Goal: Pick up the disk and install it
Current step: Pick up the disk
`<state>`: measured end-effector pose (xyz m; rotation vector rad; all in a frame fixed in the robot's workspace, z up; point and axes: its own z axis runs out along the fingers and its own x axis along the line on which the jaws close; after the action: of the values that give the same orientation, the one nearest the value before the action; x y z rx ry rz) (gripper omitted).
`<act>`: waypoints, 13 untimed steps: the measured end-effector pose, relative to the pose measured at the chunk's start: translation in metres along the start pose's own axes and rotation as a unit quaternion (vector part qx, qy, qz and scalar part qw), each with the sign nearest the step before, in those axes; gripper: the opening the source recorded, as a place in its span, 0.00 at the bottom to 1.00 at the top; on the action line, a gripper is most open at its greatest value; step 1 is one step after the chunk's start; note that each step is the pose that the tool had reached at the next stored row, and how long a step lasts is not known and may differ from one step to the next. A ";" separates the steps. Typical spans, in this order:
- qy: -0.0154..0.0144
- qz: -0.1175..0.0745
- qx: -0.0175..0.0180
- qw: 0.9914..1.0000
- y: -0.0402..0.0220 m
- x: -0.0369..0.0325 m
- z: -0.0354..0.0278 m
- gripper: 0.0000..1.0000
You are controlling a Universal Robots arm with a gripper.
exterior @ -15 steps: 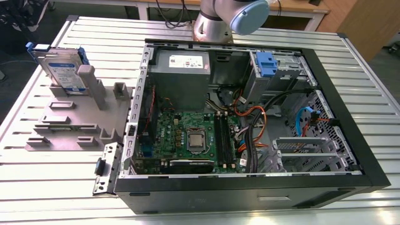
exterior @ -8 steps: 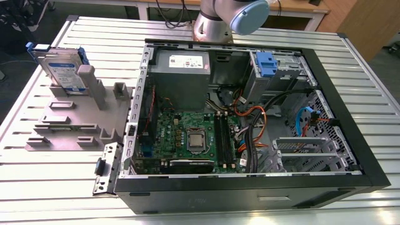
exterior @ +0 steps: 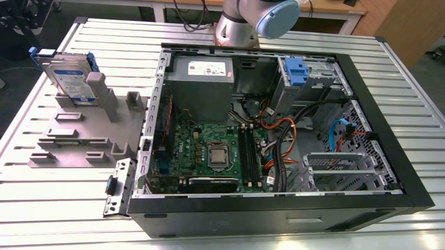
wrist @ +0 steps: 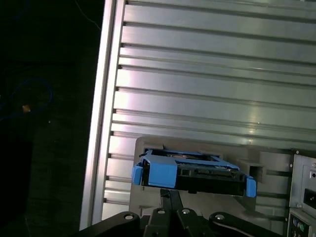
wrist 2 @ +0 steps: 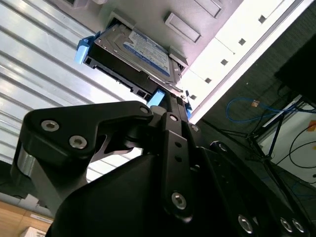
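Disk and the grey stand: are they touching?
Touching. The exterior view shows the disk standing on edge in the grey stand, its lower edge seated in a slot.

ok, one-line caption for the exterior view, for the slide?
Disk upright in the grey holder, on the exterior view's left of the open computer case, not yet installed.

No readable text. The disk (exterior: 74, 82), by the table (exterior: 62, 213) edge at the exterior view's left, carries a white-and-blue label (exterior: 66, 71), print illegible; white sticker (exterior: 208, 67) on grey metal box (exterior: 201, 96), likewise.
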<state>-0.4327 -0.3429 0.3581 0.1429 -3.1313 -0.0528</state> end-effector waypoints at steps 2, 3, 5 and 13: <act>0.000 -0.010 0.000 1.000 0.0000 0.0000 0.0000 0.11; 0.000 -0.016 0.000 1.000 0.0000 0.0000 0.0000 0.11; 0.001 -0.028 0.000 1.000 0.0000 0.0000 0.0000 0.11; 0.003 -0.077 0.000 0.997 0.0000 0.0000 0.0000 0.11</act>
<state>-0.4327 -0.3429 0.3581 0.3833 -3.1085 -0.0518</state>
